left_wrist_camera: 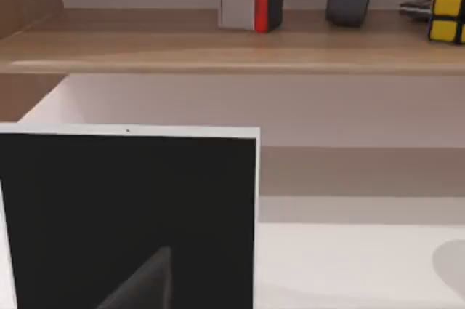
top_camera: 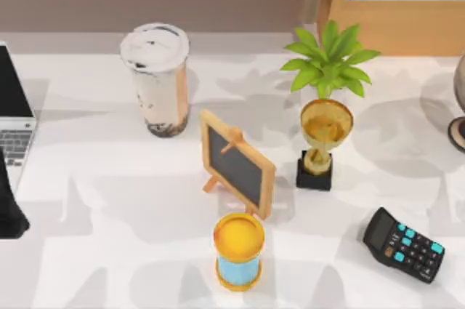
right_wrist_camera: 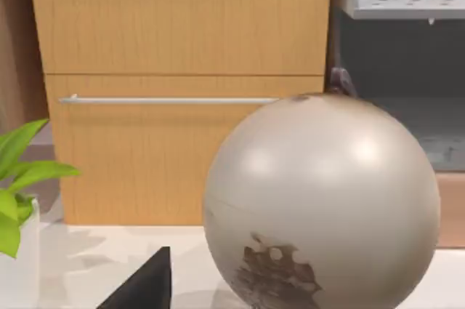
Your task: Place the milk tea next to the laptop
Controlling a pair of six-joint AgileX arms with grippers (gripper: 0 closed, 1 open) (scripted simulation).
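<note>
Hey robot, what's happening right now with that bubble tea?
Left end effector parked beside laptop, left edge. Milk tea upright, untouched, centre-left, apart from laptop. Path between them open; small chalkboard sits right of cup.

Non-task items on the white table (top_camera: 109,214): a small wood-framed chalkboard (top_camera: 237,163) on an easel at centre; a blue-and-yellow hourglass-like cylinder (top_camera: 238,251) just in front of it; a gold trophy (top_camera: 323,142) on a black base, with a green potted plant (top_camera: 329,59) behind; a black calculator (top_camera: 404,243) with teal keys at lower right. A grey globe (right_wrist_camera: 323,196) stands at the right edge.
</note>
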